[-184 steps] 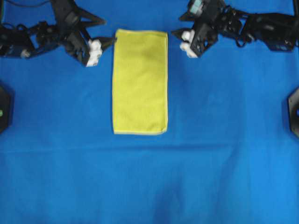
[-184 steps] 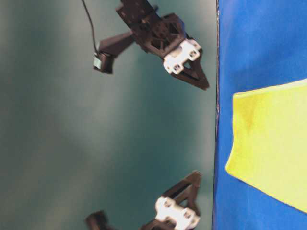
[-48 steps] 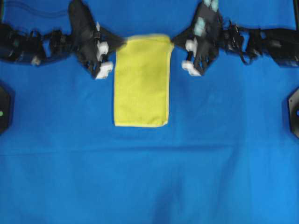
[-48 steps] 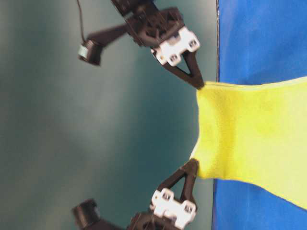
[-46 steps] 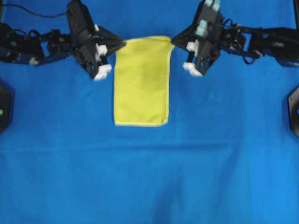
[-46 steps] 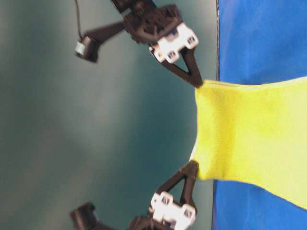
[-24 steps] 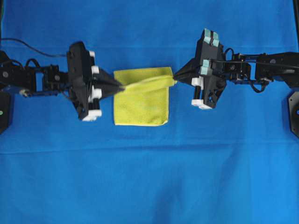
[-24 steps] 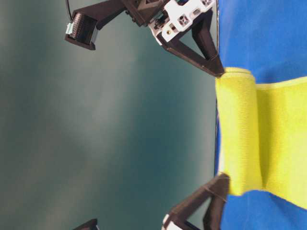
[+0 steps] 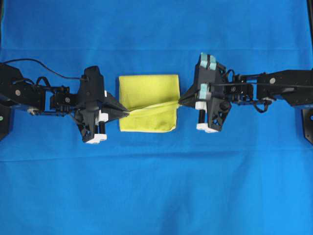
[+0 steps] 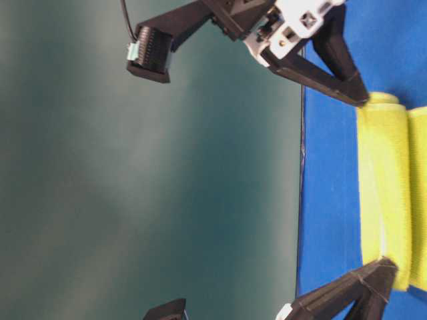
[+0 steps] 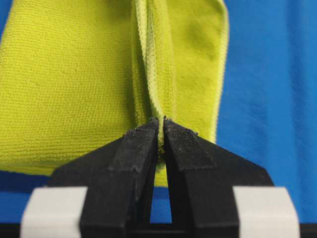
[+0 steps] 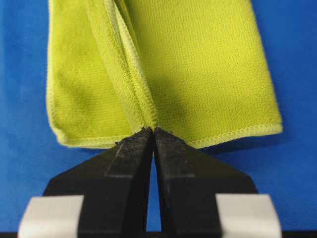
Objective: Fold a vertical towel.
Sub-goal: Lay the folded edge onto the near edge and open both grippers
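2 claws [image 9: 128,112] [image 9: 180,101] on unlabelled towel [image 9: 149,88]

Both arms stretched level toward the middle from opposite sides, left gripper [image 9: 128,112] and right gripper [image 9: 180,101] facing each other tip to tip, black fingers [image 11: 141,148] of each pressed together, each pinching a folded edge of the towel [image 9: 146,90].

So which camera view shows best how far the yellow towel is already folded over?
The overhead exterior view: the whole towel shows there, its carried edge hanging short of the near hem between the left gripper and right gripper. The wrist views show only pinched corners in shut jaws; the table-level view shows one rolled end.
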Motion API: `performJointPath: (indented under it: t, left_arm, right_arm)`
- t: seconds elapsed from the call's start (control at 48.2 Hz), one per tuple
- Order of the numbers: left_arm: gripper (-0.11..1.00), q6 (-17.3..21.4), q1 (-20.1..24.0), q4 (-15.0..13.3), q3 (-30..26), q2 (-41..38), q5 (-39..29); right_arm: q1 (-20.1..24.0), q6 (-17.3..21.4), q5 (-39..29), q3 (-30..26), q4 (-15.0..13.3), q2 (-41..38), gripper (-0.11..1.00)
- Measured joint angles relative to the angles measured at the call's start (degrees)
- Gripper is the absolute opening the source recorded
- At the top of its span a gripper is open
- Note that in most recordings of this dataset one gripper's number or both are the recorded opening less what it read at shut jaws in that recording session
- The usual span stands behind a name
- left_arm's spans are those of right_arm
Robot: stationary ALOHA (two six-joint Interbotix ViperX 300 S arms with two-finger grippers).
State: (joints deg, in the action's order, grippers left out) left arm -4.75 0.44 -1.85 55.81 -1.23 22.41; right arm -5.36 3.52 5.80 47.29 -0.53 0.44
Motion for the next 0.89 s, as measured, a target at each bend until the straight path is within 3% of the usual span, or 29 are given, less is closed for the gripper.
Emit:
performJointPath:
  t: [0.664, 0.726, 0.892]
  left_arm:
    - [0.04, 0.09, -1.49, -0.09, 0.00, -0.09, -0.09]
    - [0.13, -0.09, -1.49, -0.09, 0.00, -0.09, -0.09]
    - [0.55, -0.26, -2.11, -0.09, -0.09, -0.09, -0.09]
  right_arm:
    - [1.32, 0.35, -0.62, -1.76, 0.18, -2.02, 0.03]
    - [1.58, 0.53, -0.62, -1.76, 0.18, -2.02, 0.15]
    - [3.52, 0.53, -0.79, -1.85, 0.18, -2.02, 0.62]
